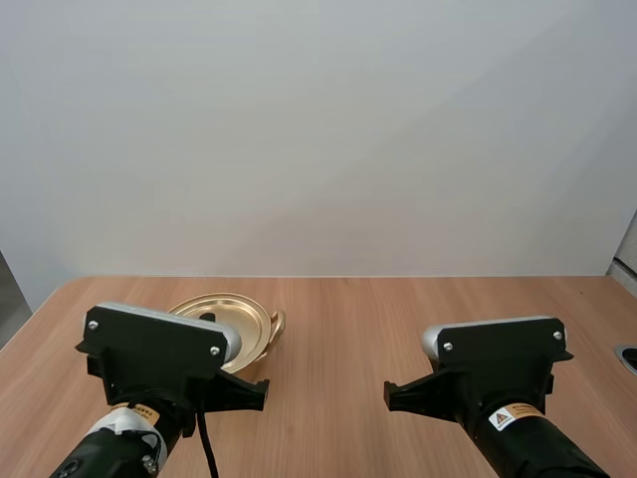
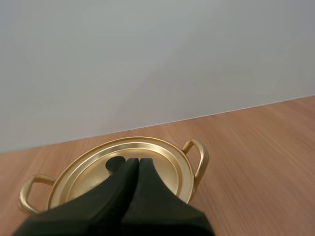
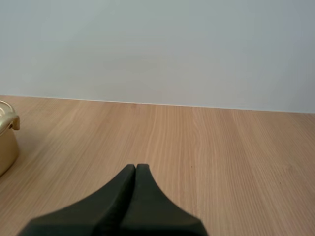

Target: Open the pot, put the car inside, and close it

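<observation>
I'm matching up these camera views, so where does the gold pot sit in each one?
High view: the pot is on the table's left half, partly behind the left arm.
Left wrist view: the pot is just beyond the shut left gripper.
Right wrist view: the pot's side and one handle show, off beside the right gripper.
Shared landmark: the table's far edge against the pale wall.

This is looking like a robotics lab test station: a left arm (image 1: 159,354) and a right arm (image 1: 498,378) are reaching over a plain wood-grain bench (image 1: 378,329) that is stretching ahead of the left tool (image 2: 137,162) and right tool (image 3: 136,168), with a blank pale wall (image 1: 318,129) standing beyond them.
</observation>
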### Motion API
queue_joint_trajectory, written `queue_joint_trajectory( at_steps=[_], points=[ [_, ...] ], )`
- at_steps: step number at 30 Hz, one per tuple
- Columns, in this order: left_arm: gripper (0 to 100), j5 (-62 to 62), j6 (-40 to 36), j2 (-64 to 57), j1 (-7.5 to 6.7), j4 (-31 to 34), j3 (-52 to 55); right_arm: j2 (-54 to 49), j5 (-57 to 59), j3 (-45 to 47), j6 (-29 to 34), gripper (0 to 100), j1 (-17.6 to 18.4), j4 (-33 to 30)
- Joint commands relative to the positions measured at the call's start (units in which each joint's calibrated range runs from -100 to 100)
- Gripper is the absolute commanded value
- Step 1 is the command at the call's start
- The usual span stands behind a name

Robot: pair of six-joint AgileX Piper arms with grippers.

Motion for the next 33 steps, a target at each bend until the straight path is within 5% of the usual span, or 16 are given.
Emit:
queue_joint_trajectory(
  at_steps=[1,8,17,21,33],
  points=[
    [0,0.24,0.15,0.00,0.05,1.22,0.07,0.00,-0.02,0.00,0.03,0,0.02,0.08],
    [0,10.24,-0.05,0.00,0.05,15.58,0.07,0.00,-0.02,0.00,0.03,0,0.02,0.08],
    [0,15.62,-0.65,0.00,0.05,16.86,0.63,0.00,-0.02,0.00,0.03,0,0.02,0.08],
    [14,11.92,-3.07,0.00,0.05,16.86,0.63,0.00,-0.02,0.00,0.03,0,0.02,0.08],
    [14,14.56,-1.03,0.00,0.05,16.86,0.37,0.00,-0.02,0.00,0.03,0,0.02,0.08]
  ],
)
